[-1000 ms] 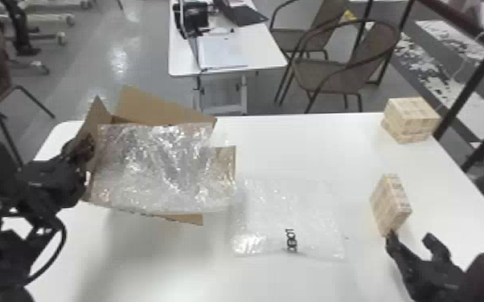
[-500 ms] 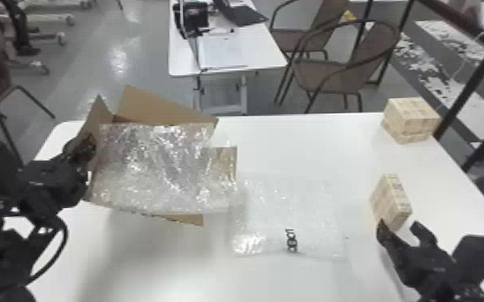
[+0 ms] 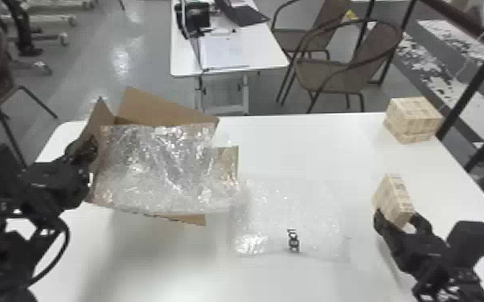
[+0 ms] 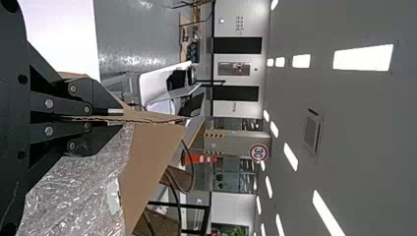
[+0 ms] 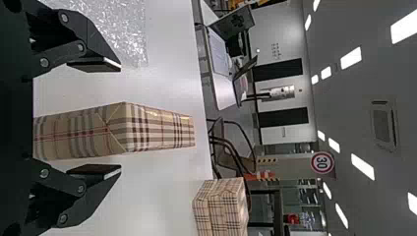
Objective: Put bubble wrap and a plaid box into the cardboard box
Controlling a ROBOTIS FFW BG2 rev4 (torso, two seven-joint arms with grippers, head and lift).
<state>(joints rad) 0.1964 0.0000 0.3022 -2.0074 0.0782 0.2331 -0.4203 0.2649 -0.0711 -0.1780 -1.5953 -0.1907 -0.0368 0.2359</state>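
On the white table (image 3: 293,148), seen from the head, a cardboard box (image 3: 156,106) sits at the left with its flaps up. Shiny bubble wrap (image 3: 156,168) lies across its open top. The left claw (image 3: 88,148) is at the left side of the cardboard box. More wrap (image 3: 289,209) lies flat on the table, right of the cardboard box. Near the right edge stands a plaid box (image 3: 394,196), with the right claw (image 3: 398,219) right at it. A plaid pile (image 3: 414,120) sits at the far right corner.

From the left wrist, the left claw (image 4: 118,119) is pinching the edge of the cardboard box tight between its two fingers. The bubble wrap is just beside them.

From the right wrist, the right claw (image 5: 118,119) is spread wide and not gripping. Its two fingers are on both sides of the plaid box, with a gap on each side. The plaid pile is farther off.
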